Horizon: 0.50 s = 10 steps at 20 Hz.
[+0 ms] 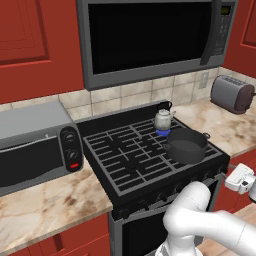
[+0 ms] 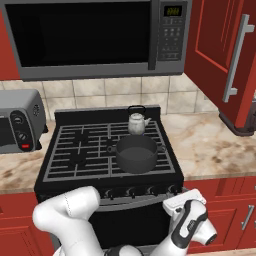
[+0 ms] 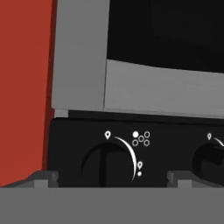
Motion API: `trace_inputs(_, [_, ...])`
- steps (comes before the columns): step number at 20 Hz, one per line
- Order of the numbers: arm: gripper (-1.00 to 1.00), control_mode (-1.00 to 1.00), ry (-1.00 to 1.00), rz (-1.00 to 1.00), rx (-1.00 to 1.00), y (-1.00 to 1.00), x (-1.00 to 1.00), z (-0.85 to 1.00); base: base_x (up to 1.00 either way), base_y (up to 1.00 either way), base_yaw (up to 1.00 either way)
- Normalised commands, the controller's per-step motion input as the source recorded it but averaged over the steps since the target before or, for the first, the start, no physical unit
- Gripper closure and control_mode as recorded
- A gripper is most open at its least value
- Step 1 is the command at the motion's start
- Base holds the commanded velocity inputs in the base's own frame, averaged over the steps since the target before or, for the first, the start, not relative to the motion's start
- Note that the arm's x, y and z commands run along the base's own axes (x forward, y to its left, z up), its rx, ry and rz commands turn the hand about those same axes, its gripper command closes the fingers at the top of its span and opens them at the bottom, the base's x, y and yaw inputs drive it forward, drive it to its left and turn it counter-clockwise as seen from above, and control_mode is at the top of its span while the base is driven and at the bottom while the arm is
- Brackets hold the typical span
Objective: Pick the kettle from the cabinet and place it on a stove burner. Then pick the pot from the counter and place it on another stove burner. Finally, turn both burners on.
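You have one kettle (image 1: 163,119) on the far right burner, where a blue flame (image 1: 162,132) shows, and one pot (image 1: 186,145) on the near right burner just in front of it, both on the black stove (image 1: 125,160). Your gripper (image 3: 109,177) stands wide and empty at one knob (image 3: 101,162) of the front panel, a second knob (image 3: 210,161) cut off at the edge. The beige marbled counter (image 1: 45,210) carries one toaster oven (image 1: 35,145) left and one toaster (image 1: 231,93) far right, under a microwave (image 1: 155,40) and red cabinet (image 1: 35,45).
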Motion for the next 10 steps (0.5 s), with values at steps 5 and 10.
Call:
trace_inputs(5, [-1.00, -1.00, -0.05, 0.01, 0.00, 0.00, 0.00, 0.00, 0.00, 0.00, 0.00])
trace_inputs(10, [1.00, -1.00, -0.02, 0.00, 0.00, 0.16, 0.00, 0.06, 0.00, 0.00, 0.00])
